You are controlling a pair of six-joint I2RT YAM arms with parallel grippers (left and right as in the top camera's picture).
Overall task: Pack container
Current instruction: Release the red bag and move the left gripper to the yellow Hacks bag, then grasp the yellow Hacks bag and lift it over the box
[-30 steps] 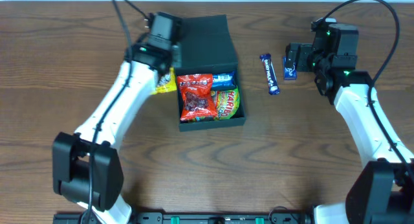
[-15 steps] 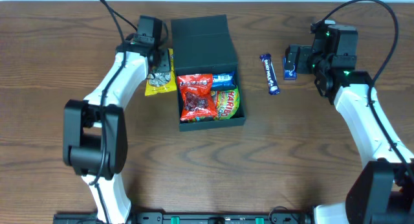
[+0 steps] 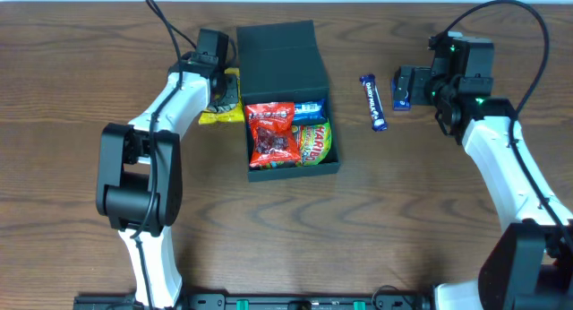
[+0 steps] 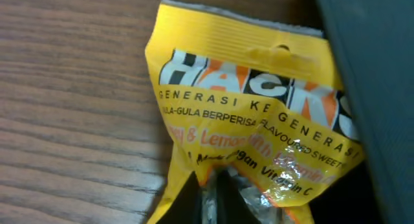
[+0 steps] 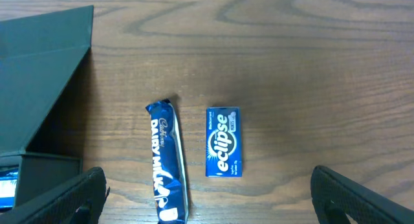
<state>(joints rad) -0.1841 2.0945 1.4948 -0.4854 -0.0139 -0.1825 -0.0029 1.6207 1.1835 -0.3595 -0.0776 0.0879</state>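
One change from earlier: now clamps left gripper (image 4: 210, 198) tight on yellow packet (image 4: 252, 114) beside container (image 3: 282, 55); keeps right gripper (image 5: 208, 201) wide, empty, over blue mint pack (image 5: 224, 141).

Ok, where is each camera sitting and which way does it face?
Overhead: fixed above the table, looking straight down; left arm and right arm show.
Left wrist: on left arm, close on the yellow packet; left end effector pinches it.
Right wrist: on right arm, looking down at Dairy Milk bar and eclipse box; open right end effector at bottom corners.
Shared by overhead and right wrist: bar, box, container.
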